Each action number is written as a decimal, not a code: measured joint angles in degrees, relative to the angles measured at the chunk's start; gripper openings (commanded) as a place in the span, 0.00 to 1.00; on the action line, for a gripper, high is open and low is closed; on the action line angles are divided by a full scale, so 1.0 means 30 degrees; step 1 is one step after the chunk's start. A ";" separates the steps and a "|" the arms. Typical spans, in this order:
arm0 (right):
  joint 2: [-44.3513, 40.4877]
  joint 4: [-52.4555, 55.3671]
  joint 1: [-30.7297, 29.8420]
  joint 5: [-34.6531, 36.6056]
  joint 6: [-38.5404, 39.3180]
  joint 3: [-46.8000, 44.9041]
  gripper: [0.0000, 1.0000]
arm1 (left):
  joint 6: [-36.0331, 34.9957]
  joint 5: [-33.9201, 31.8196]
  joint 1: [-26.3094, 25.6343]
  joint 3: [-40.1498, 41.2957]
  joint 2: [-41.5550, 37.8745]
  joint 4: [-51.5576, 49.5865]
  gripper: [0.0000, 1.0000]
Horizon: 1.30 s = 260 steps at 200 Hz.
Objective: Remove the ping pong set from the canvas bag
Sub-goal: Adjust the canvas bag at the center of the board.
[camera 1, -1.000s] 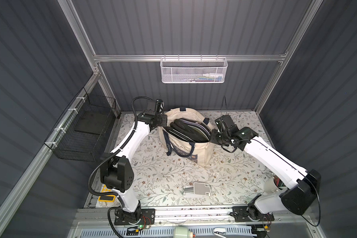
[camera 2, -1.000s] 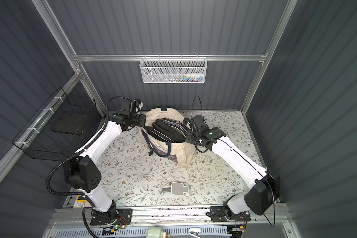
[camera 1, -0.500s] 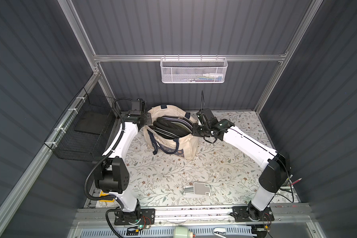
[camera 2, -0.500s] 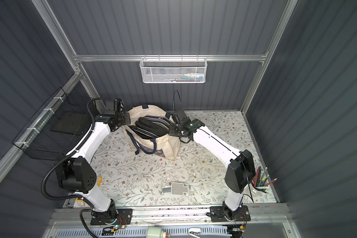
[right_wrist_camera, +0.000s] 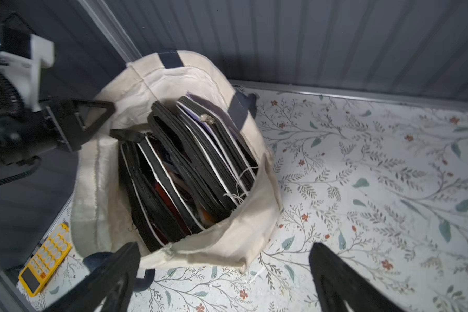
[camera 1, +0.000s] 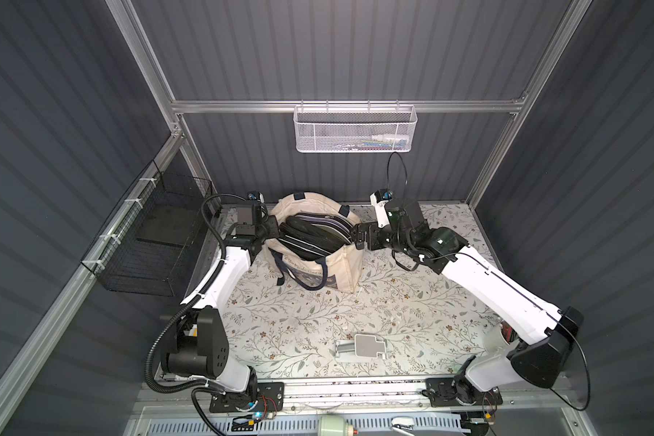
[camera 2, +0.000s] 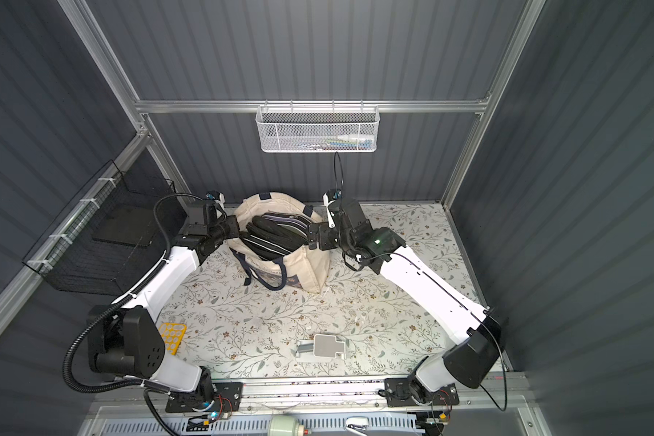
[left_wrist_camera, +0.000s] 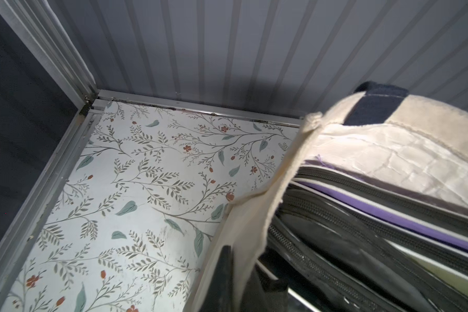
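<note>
Standing near the bench's (camera 1: 299, 324) back edge, the canvas bag (camera 1: 340, 264) holds the black ping pong set (camera 1: 310, 236). The left gripper (camera 1: 272, 228) clamps its rim. The right gripper (camera 1: 357, 237) gapes beside it and should dip in, pinching 1 case edge.

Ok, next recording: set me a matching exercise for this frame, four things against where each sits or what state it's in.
Things:
1. canvas bag
2. white mesh basket
3. yellow calculator
4. right tool

Places or states:
A. on the table beside the left arm
B. jaws wide apart, by the bag's rim
C. hanging from the rail on the back wall
D. standing near the back wall, mouth open, black zipped cases inside

Pairs: 1-D, 2-C, 3-A, 4-B.
</note>
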State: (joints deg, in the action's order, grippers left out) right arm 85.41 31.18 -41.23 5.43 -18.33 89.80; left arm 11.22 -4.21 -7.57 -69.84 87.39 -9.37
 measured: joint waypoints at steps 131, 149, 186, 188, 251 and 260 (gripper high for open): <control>0.7643 0.2681 -0.1457 -0.3555 0.5442 0.8007 0.98 | 0.1100 0.0415 -0.0211 0.2572 -0.1370 0.2288 0.00; 0.7366 0.2922 -0.1537 -0.3446 0.5056 0.7825 0.99 | 0.1508 0.0415 -0.0277 0.2885 -0.1836 0.2120 0.00; 0.4750 0.3147 -0.1581 -0.2871 0.3504 0.4881 0.99 | 0.2361 0.0036 -0.1231 0.4058 -0.3592 0.1260 0.00; 0.4568 0.3177 -0.1581 -0.2820 0.3410 0.4699 0.99 | 0.2382 0.0022 -0.1326 0.4131 -0.3716 0.1202 0.00; 0.1049 0.3424 -0.1581 -0.1443 0.0816 0.0998 0.99 | 0.3490 0.1486 -0.3264 0.6630 -0.6426 0.0634 0.00; 0.0860 0.3461 -0.1581 -0.1311 0.0488 0.0648 0.99 | 0.3563 0.1982 -0.3249 0.6900 -0.6710 0.0721 0.00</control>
State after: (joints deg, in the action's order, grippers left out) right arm 87.99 41.56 -45.98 1.50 -16.86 91.74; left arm 21.91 1.74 -17.32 -49.15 67.26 -7.20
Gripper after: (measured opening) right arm 0.989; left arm 0.088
